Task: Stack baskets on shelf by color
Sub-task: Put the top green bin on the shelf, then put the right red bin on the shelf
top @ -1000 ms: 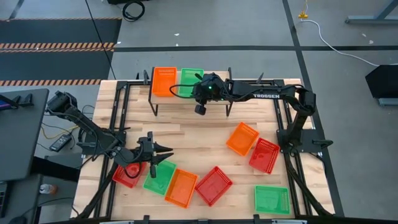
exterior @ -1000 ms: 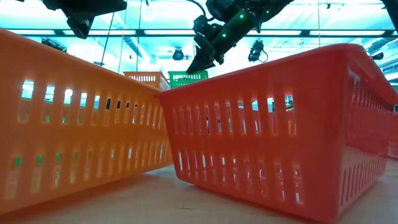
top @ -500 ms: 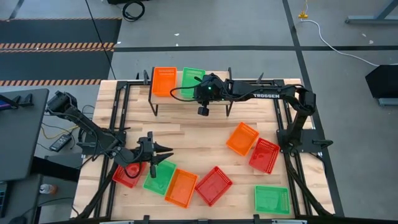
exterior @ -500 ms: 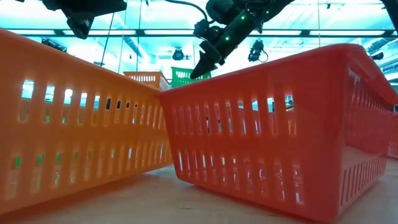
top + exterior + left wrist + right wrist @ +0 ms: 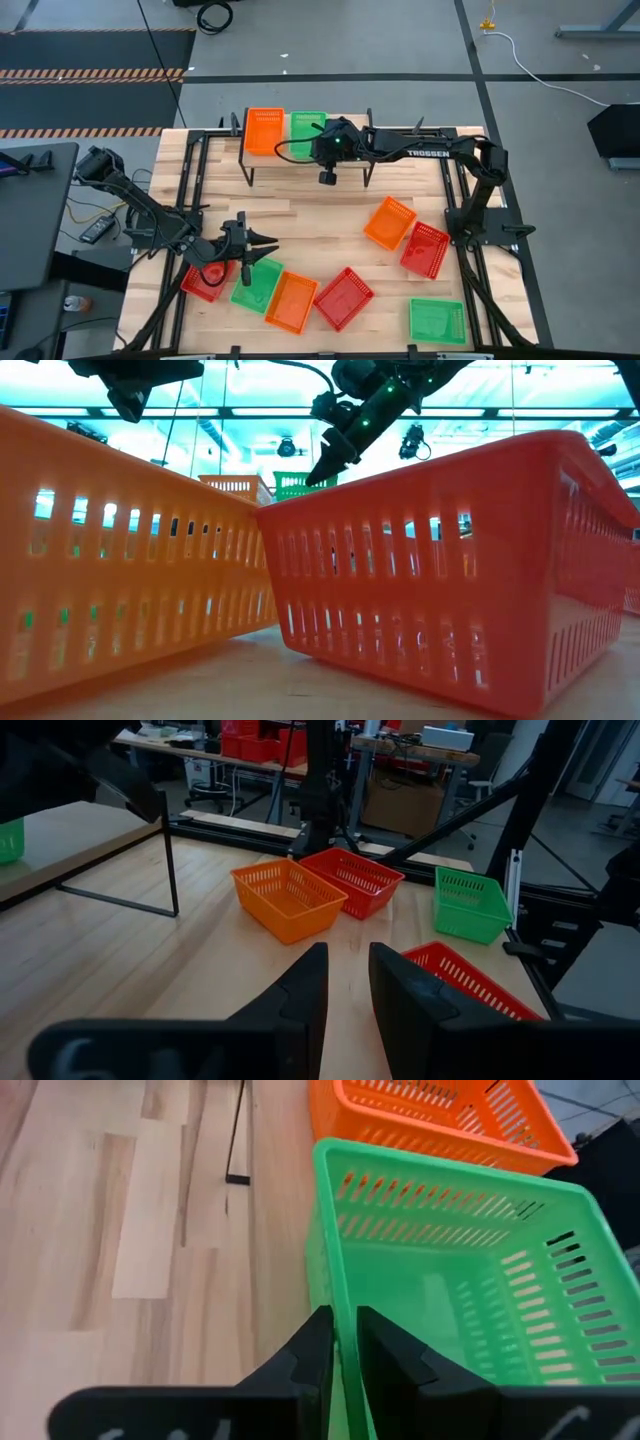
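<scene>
On the shelf (image 5: 285,158) at the table's far side sits an orange basket (image 5: 265,130). Right beside it is a green basket (image 5: 307,128), and my right gripper (image 5: 322,150) is shut on that one's wall. In the low view the green basket (image 5: 298,482) stands about level with the orange one (image 5: 236,486); whether its bottom rests on the shelf, I cannot tell. My left gripper (image 5: 272,243) hovers over the table's near left, fingers a little apart with nothing between them (image 5: 347,985). My right gripper has the green basket by the rim of its near-side wall (image 5: 336,1295). One finger is inside the basket and one outside. The fingers slant down from the table's right. The basket stays level, open side up, next to the orange basket (image 5: 440,1115).
Loose baskets lie on the table: red (image 5: 204,281), green (image 5: 254,286), orange (image 5: 290,301) and red (image 5: 343,297) along the near edge, green (image 5: 437,320) at the near right, orange (image 5: 388,222) and red (image 5: 425,248) at the right. Bare wood lies mid-table.
My right gripper has rolled at the wrist while staying over the shelf. The green basket in its hold has turned from a slight skew to square beside the orange one. My left arm has kept still.
</scene>
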Available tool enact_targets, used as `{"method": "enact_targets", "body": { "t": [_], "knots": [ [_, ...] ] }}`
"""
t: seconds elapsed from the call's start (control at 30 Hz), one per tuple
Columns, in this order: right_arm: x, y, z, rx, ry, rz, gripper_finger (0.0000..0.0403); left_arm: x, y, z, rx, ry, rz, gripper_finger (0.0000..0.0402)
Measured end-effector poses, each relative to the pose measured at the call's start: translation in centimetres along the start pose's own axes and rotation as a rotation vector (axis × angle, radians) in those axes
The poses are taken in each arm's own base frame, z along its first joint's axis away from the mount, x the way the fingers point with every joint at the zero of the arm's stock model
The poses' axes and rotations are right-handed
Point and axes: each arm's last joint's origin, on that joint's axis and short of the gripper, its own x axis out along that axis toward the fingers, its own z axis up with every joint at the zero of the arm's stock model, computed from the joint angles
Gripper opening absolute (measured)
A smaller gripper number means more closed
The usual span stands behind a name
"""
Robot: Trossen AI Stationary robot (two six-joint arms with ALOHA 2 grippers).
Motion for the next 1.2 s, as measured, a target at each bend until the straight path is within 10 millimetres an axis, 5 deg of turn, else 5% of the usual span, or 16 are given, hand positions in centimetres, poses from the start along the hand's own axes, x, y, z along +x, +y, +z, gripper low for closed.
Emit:
{"method": "enact_targets", "body": {
  "t": [0.37,0.9,1.2],
  "knots": [
    [0.0,-0.2,0.3,-0.001,-0.027,-0.033,0.0093,0.0,0.0,0.0,0.0,0.0,0.0,0.0082],
    [-0.1,-0.2,0.6,0.01,-0.054,-0.042,0.0094,0.0,0.0,0.0,0.001,0.0,0.0,0.0082],
    [-3.7,2.9,3.0,0.018,-0.138,0.046,0.0114,0.0,0.0,-0.1,0.015,0.015,-0.008,0.0082]
  ]
}}
